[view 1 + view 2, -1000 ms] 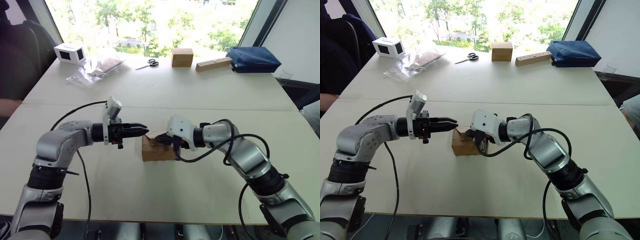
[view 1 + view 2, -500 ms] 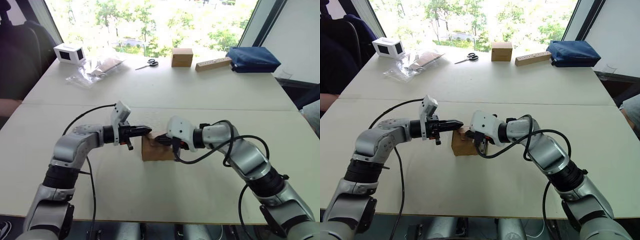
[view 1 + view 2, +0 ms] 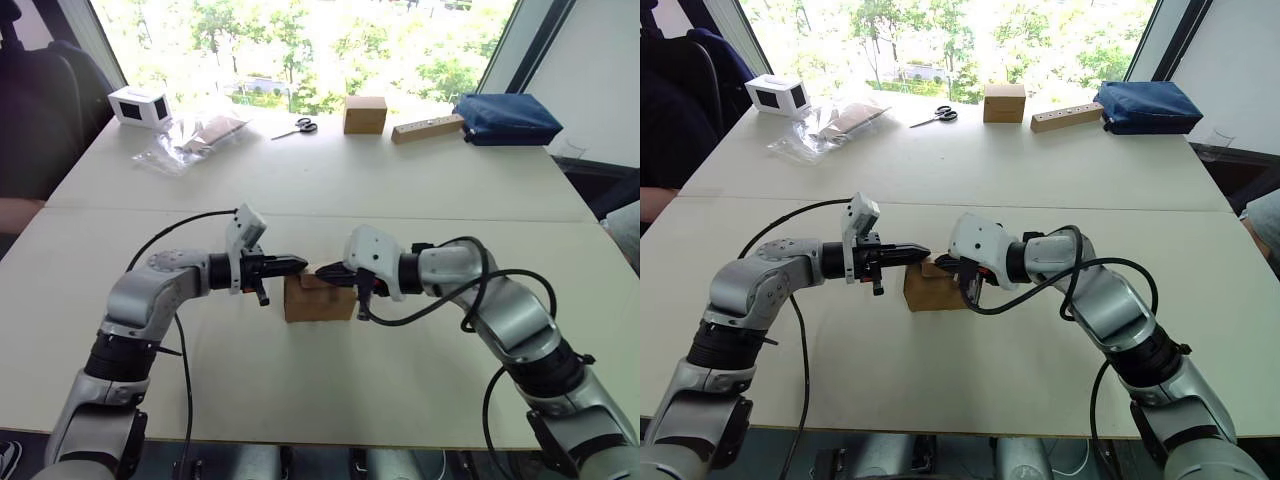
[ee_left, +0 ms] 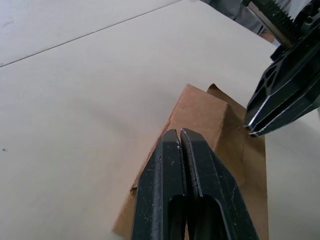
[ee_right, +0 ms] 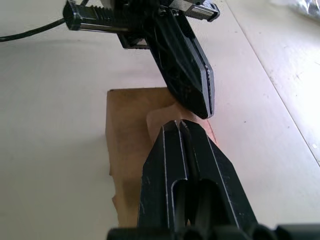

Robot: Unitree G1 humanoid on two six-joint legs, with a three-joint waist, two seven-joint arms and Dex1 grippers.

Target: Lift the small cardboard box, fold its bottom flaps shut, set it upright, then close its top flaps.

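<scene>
The small cardboard box (image 3: pixel 318 302) stands on the white table (image 3: pixel 330 400), between my two arms. Both grippers meet tip to tip just above its top. My left gripper (image 3: pixel 302 263) comes in from the left, shut and holding nothing, its tips over the box's top left edge. From the right, my right gripper (image 3: pixel 322 271) is also shut and empty. In the right wrist view, a top flap (image 5: pixel 159 114) lies folded on the box (image 5: pixel 127 135) just under that gripper's tips (image 5: pixel 180 125), with the left gripper (image 5: pixel 202 107) opposite. The left wrist view shows the box top (image 4: pixel 200 114).
At the table's far edge are a cube-shaped brown box (image 3: pixel 365 114), a wooden block (image 3: pixel 427 128), a blue bag (image 3: pixel 505 118), scissors (image 3: pixel 297 127), plastic bags (image 3: pixel 195 140) and a white box with dark panels (image 3: pixel 138 106). A person in dark clothing (image 3: pixel 30 110) sits far left.
My left arm has swung right, bringing its shut gripper up to the box's top. My right gripper has drawn back slightly to the right and risen a little off the box.
</scene>
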